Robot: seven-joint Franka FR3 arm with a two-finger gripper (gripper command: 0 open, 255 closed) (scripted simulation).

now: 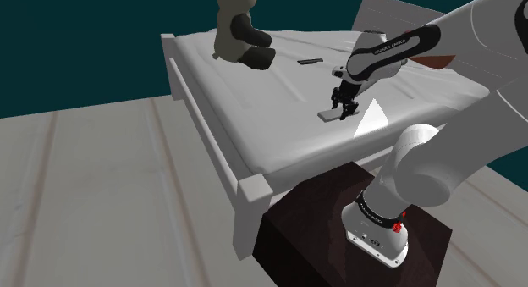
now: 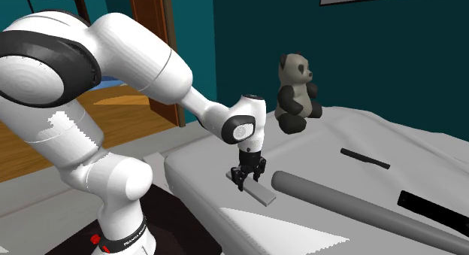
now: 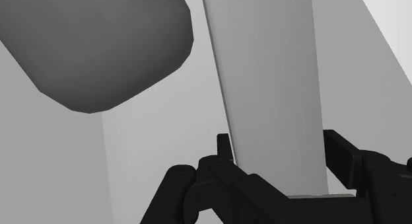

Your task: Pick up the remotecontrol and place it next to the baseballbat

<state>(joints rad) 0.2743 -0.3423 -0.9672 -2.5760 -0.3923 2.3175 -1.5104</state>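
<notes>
The grey, flat remote control (image 3: 271, 71) is clasped between the two black fingers of the gripper (image 3: 280, 143), one finger pressed to each long edge, as seen in the wrist view. In the second exterior view the gripper (image 2: 248, 177) is pointed straight down over the white bed (image 2: 421, 144), and the remote control (image 2: 257, 192) is held low over the sheet. Whether it rests on the sheet cannot be told. It is found just beside the rounded end of the grey baseball bat (image 2: 353, 204), which is laid along the bed. A toy panda (image 2: 295, 92) is seated further back on the bed, well apart from the gripper. A thin black bar (image 2: 364, 158) is seen on the sheet beyond the bat.
</notes>
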